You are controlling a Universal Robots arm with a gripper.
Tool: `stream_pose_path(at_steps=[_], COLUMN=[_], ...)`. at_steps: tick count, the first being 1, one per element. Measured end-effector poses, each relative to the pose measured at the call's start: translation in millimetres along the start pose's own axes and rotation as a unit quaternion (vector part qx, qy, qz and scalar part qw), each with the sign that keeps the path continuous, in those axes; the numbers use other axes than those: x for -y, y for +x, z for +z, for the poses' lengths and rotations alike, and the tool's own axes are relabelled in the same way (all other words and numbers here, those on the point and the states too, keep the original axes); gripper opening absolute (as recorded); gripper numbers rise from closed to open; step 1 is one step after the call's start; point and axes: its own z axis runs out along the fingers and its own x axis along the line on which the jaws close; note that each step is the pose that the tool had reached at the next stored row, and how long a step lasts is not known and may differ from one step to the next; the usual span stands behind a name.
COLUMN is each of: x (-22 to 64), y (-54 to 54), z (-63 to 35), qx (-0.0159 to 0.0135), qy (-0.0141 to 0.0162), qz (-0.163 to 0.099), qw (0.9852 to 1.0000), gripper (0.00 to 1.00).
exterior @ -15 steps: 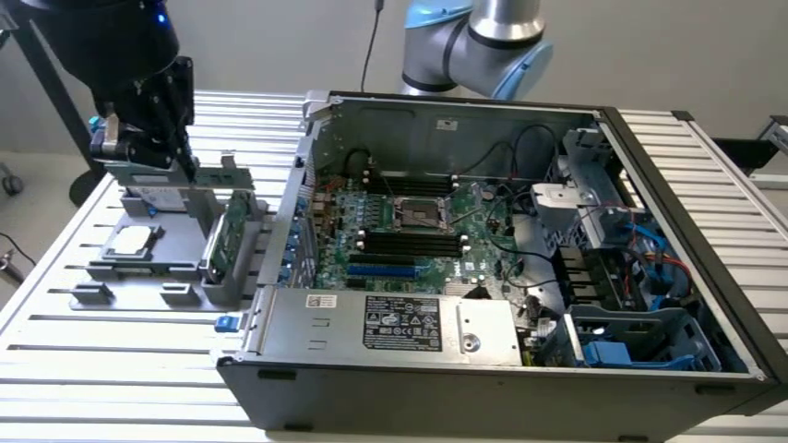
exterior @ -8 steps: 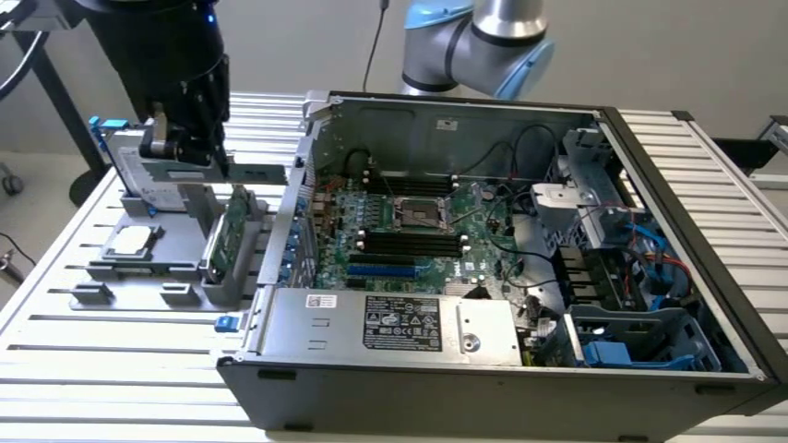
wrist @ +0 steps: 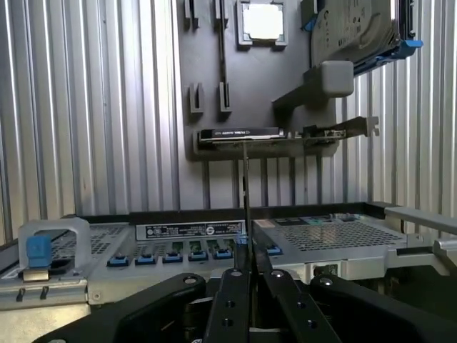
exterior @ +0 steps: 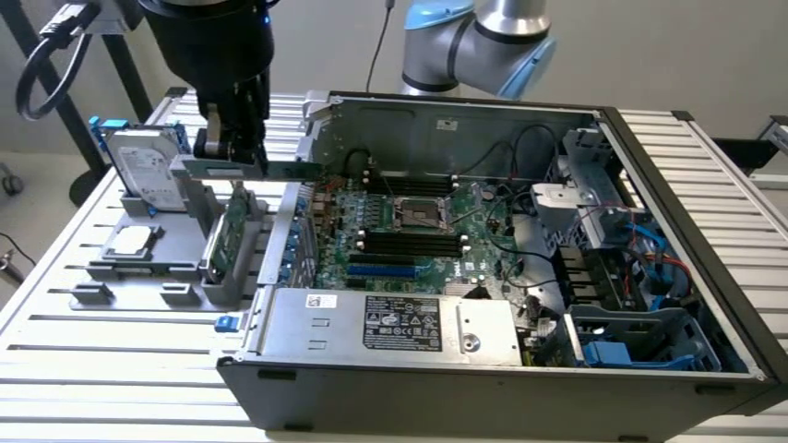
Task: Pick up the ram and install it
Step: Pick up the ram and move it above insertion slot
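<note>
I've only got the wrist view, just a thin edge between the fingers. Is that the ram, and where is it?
Observer: Yes, the gripper is shut on the ram, held level above the parts holder, at the exterior view's left of the open case.
Operator: Over the motherboard yet?
Observer: No, the motherboard sits inside the case, further toward the exterior view's right.
Operator: Slots free?
Observer: The black slots beside the processor socket look empty.
</note>
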Motion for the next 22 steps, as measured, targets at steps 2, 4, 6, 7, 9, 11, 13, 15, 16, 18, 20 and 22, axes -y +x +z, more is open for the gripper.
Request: stream_pose_path(at_steps=[2,4,6,7,9,11,13,15,16,18,20,22], x=[9.0,18.0,27.4,31.8,40.8,50.1,59.1,68.3,72.8,81.9,90.4,98.1], y=[-0.4,-0.7,-1.1,-1.3,-1.7,-2.1,-2.3,-2.4,-2.5,-2.5,-2.9,-3.3], z=[-0.3,-0.5,-0.7,-0.9,-1.2,-1.4,-1.0,0.6,1.5,4.1,7.7,11.0], qx=[0.0023,0.0043,0.0062,0.0069,0.0077,0.0079,0.0079,0.0079,0.0078,0.0076,0.0070,0.0064], qy=[-0.0001,-0.0002,-0.0003,-0.0004,-0.0005,-0.0005,-0.0005,-0.0005,-0.0006,-0.0006,-0.0006,-0.0007], qz=[0.000,-0.001,-0.001,-0.001,-0.001,-0.001,-0.001,-0.002,-0.002,-0.002,-0.002,-0.003], qw=[1.0000,1.0000,1.0000,1.0000,1.0000,1.0000,1.0000,1.0000,1.0000,1.0000,1.0000,1.0000], gripper=[0.14,0.14,0.14,0.14,0.14,0.14,0.14,0.14,0.14,0.14,0.14,0.14])
